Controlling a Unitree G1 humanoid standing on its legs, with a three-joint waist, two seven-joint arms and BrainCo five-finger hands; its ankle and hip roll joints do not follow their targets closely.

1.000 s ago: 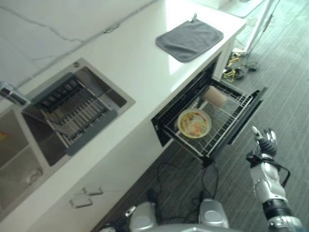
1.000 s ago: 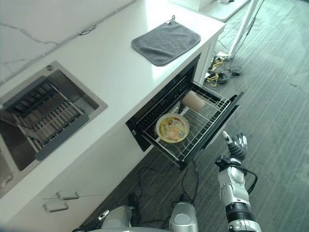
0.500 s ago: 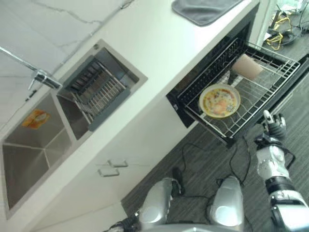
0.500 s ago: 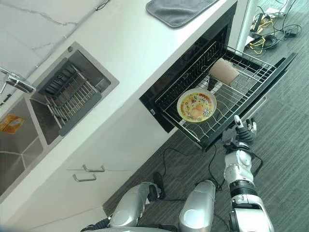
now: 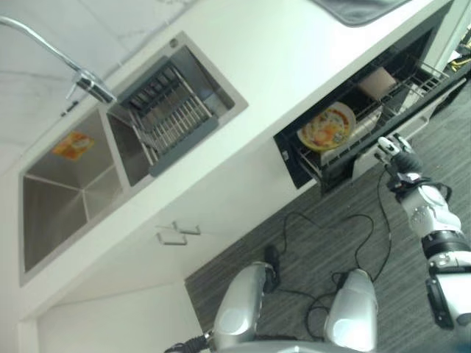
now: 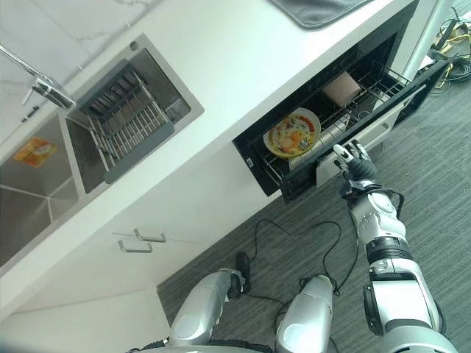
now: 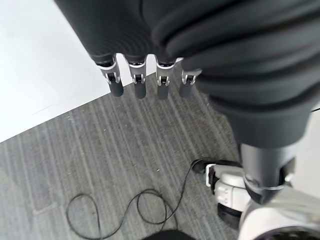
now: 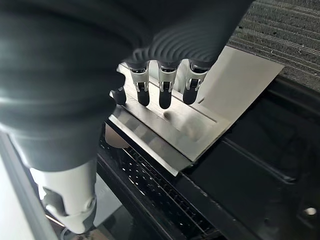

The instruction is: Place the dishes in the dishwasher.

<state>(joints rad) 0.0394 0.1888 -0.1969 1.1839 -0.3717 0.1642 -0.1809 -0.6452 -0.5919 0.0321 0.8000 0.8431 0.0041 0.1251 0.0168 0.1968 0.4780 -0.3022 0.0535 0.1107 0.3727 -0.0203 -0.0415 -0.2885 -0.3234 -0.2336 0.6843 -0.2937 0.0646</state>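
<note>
The dishwasher drawer (image 6: 324,170) stands partly pulled out under the counter. In its wire rack lies a yellow-orange patterned plate (image 5: 326,126), with a pink cup (image 5: 377,81) behind it. My right hand (image 6: 352,157) is at the drawer's silver front panel (image 8: 200,117). It is open, and its straight fingers (image 8: 164,92) are right at the panel; I cannot tell whether they touch it. My left hand (image 7: 135,82) hangs open above the grey carpet, holding nothing.
A double sink (image 5: 66,198) with a dark drying rack (image 5: 173,118) and a faucet (image 5: 44,44) is set in the white counter to the left. A grey cloth (image 6: 316,9) lies on the counter above the dishwasher. Cabinet handles (image 6: 140,241) show below the sink.
The camera has swung, so the whole scene has shifted. The drawer has slid further into the dishwasher. My right hand has moved down to its front panel.
</note>
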